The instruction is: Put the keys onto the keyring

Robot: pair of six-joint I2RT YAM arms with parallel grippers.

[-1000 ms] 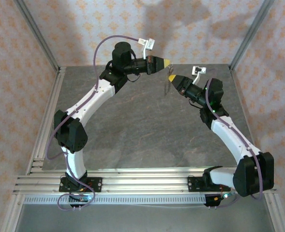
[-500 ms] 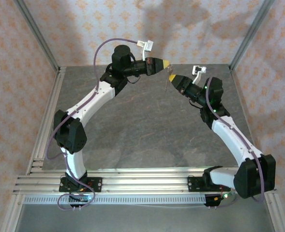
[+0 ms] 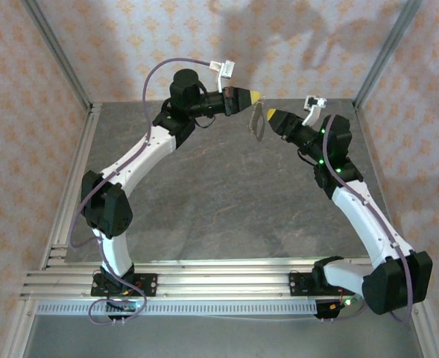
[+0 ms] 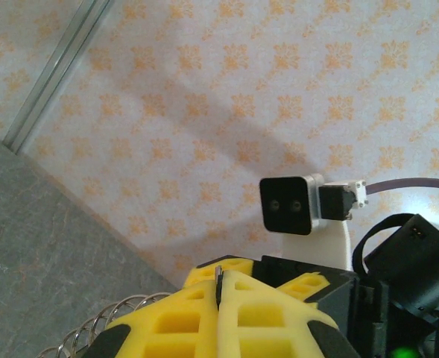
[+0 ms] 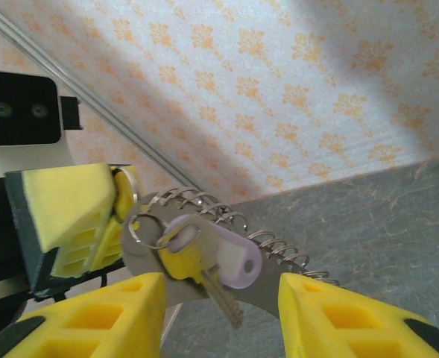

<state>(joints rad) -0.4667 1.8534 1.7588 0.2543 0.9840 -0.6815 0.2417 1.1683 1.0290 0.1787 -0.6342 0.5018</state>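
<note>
My left gripper (image 3: 254, 97) is held high near the back wall, shut on the keyring's edge; a thin metal sliver shows between its yellow fingers (image 4: 204, 313). The keyring (image 3: 257, 124) hangs below it: a tan-grey band (image 5: 267, 291) with a wire coil along one side. Hanging on a small split ring (image 5: 141, 227) against the band are a lilac tag (image 5: 238, 261) and a yellow-headed key (image 5: 178, 262). My right gripper (image 3: 270, 115) faces the left one, open, its yellow fingers either side of the keys without touching them.
The patterned back wall and aluminium frame posts (image 3: 59, 56) lie close behind both grippers. The grey table (image 3: 226, 201) lies well below them. The right wrist's camera block (image 4: 286, 205) shows just beyond the left fingers.
My right gripper has drawn back to the right and risen a little. The keyring still hangs under the left gripper's tip. The left gripper has barely moved.
</note>
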